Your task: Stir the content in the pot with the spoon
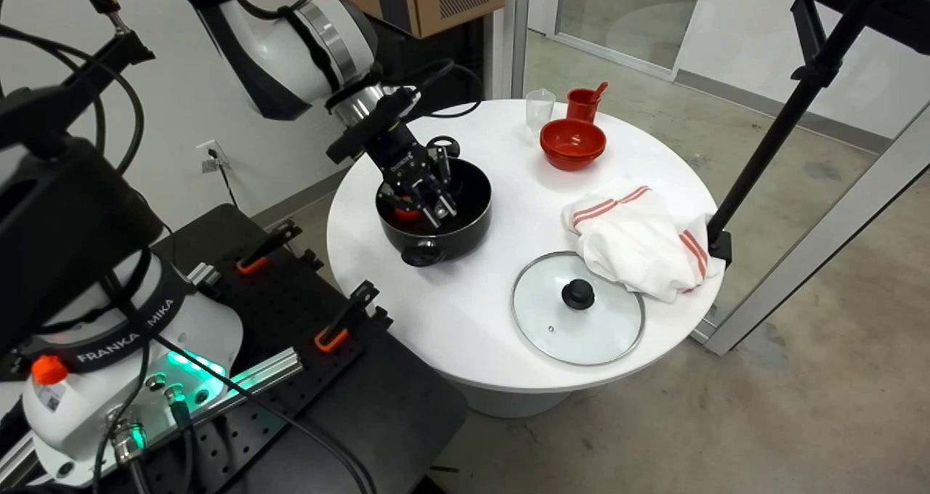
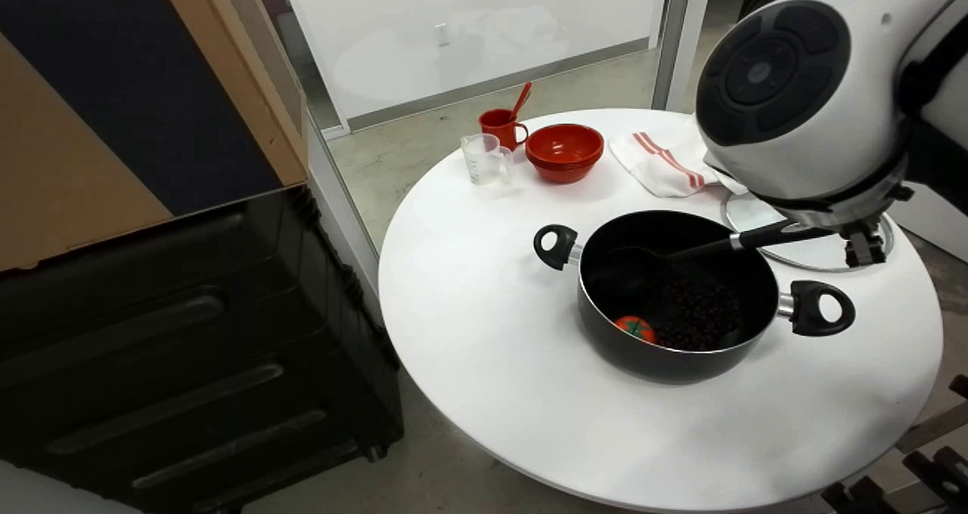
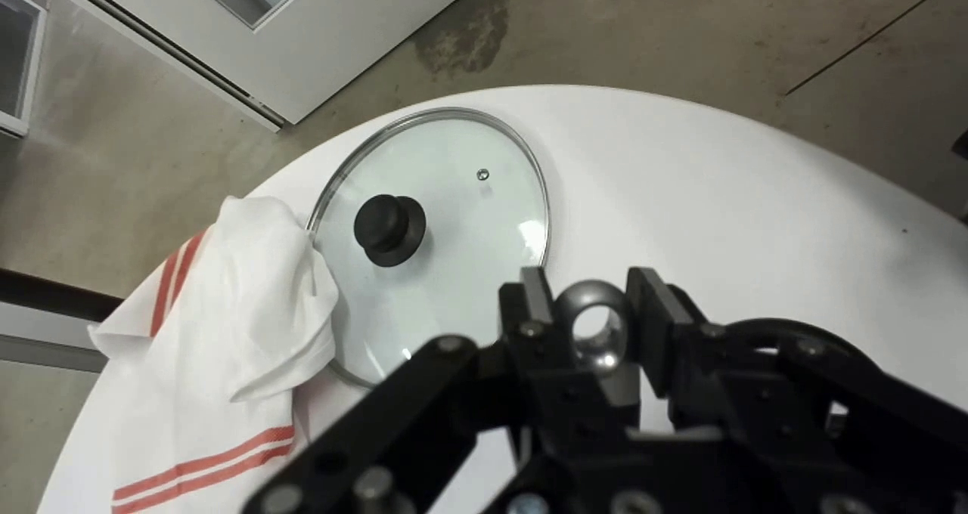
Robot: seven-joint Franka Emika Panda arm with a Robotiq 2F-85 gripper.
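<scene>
The black pot (image 1: pixel 454 243) stands on the white table; its outer wall also shows in an exterior view (image 2: pixel 673 366). In it lie a red-orange tomato-like lump (image 2: pixel 635 327) with a green star and many small dark beans (image 2: pixel 699 314). The black spoon (image 2: pixel 707 249) leans across the rim, its head down in the pot and its handle slanting up. My gripper (image 1: pixel 438 207) is over the pot. In the wrist view, its fingers (image 3: pixel 588 287) close on the metal ring end of the spoon (image 3: pixel 591 292). In an exterior view the arm hides most of the grip.
A glass lid (image 1: pixel 577 334) with a black knob lies beside the pot. A white towel (image 1: pixel 639 240) with red stripes touches it. Red bowls (image 2: pixel 566 155), a red cup (image 2: pixel 499 127) and a clear measuring cup (image 2: pixel 482 159) stand at the far edge.
</scene>
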